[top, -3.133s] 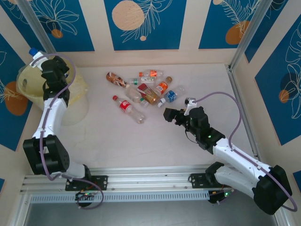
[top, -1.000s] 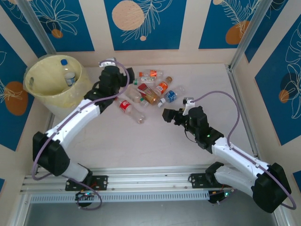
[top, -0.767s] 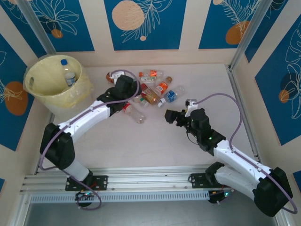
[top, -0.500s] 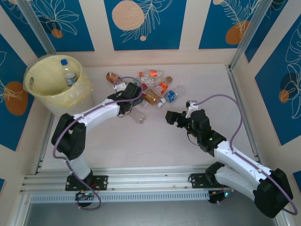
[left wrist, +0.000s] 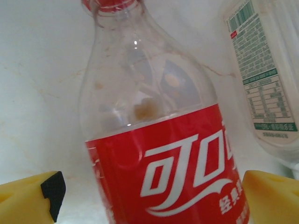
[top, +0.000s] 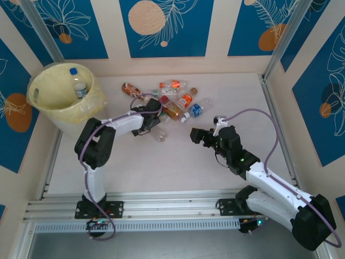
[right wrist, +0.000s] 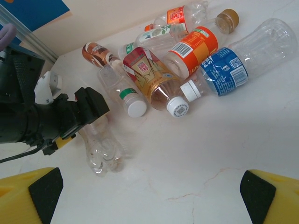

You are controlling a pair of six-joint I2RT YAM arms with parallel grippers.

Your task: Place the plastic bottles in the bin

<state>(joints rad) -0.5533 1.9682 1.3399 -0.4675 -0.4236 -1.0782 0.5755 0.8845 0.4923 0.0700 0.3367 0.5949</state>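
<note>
The left arm lies low across the table (top: 178, 172), its forearm stretched out to the right from a bent elbow and its wrist at the near-left edge of the bottle pile. The left gripper (left wrist: 150, 195) points down at a clear cola bottle (left wrist: 159, 154) with a red label and a red cap, which lies on its side. Its yellow fingers (left wrist: 28, 200) are spread wide and straddle the labelled body. The finger on the left side of the wrist view stands clear of the bottle. The one on the right sits just beside it, and I cannot tell whether it touches. The bottle rests on the table, not lifted. A white-labelled bottle (left wrist: 266, 74) lies just beside it.

The right arm reaches forward and left from its base, elbow bent, with the right gripper (top: 194, 135) hovering over bare table near the pile. Its fingers (right wrist: 28, 193) are spread wide, with nothing between them and nothing touched. Ahead of them lie a blue-labelled bottle (right wrist: 229, 60), an orange-labelled bottle (right wrist: 196, 46), a red-and-gold-labelled bottle (right wrist: 149, 74) and a clear bottle with a white cap (right wrist: 124, 91), all apart from the fingers.

The bin (top: 48, 78) stands at the far left corner, well apart from both grippers, with a blue-capped bottle (top: 78, 85) inside.
</note>
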